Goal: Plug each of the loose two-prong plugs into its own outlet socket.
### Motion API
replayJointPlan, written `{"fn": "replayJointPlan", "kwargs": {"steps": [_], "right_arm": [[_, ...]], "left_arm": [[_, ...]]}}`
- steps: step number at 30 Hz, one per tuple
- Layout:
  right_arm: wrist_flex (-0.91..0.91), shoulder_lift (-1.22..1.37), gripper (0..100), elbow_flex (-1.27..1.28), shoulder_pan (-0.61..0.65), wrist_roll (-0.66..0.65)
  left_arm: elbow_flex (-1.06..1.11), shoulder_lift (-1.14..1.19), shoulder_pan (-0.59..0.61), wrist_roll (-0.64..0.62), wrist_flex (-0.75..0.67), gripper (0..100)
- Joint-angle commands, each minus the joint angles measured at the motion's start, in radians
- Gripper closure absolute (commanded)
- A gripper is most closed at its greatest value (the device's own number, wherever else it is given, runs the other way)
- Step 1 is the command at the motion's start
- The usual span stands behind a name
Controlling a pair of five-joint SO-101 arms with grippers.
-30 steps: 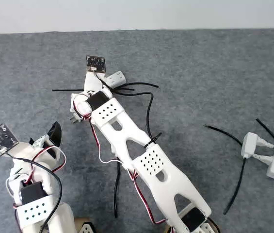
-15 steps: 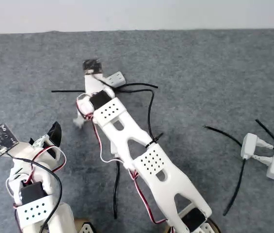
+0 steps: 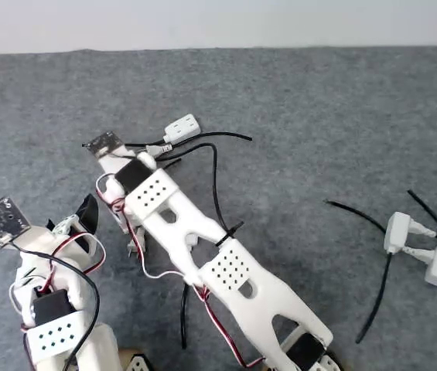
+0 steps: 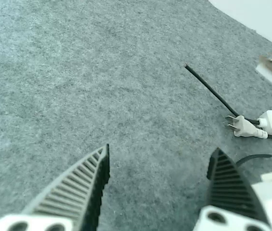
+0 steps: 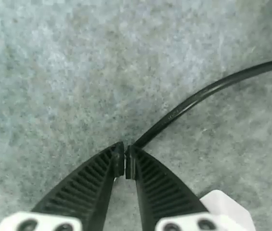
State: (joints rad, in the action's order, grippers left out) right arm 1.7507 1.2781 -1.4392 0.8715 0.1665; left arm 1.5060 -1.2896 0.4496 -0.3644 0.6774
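- Swung leftward from before, the right gripper (image 5: 125, 166) is clamped on a black cable (image 5: 203, 92).
- Fingers of the left gripper (image 4: 157, 178) are held apart.
- One plug (image 3: 156, 148) is laid just beside a socket (image 3: 182, 127), near the table's (image 3: 319, 116) far edge.

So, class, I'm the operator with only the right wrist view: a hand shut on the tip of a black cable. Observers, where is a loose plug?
Observer: In the high view a white plug lies just beside a white socket block, near the black cable you hold.
Operator: Is it plugged in?
Observer: No. The left wrist view shows its two prongs bare on the carpet.
Operator: And the other hand?
Observer: The left hand is open above the carpet, holding nothing.
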Motion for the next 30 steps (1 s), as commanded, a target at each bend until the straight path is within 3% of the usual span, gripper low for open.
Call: {"fn": "replayJointPlan", "kwargs": {"steps": [1, 7, 14, 22, 30], "right_arm": [[0.05, -0.053, 97.8, -0.054, -0.001, 0.049], [0.051, -0.14, 80.9, 0.031, 0.001, 0.158], [0.05, -0.288, 89.4, 0.249, 0.019, 0.249], [0.03, -0.289, 90.1, 0.325, 0.028, 0.264], [0.022, -0.232, 90.0, 0.316, 0.082, 0.262]], "left_arm": [[-0.01, -0.011, -0.006, 0.015, -0.026, 69], [-0.01, -0.012, -0.003, 0.017, -0.026, 69], [-0.01, -0.012, -0.002, 0.017, -0.028, 69], [-0.01, -0.011, 0.0, 0.02, -0.029, 69], [-0.045, -0.014, 0.158, 0.012, -0.08, 69]]}}
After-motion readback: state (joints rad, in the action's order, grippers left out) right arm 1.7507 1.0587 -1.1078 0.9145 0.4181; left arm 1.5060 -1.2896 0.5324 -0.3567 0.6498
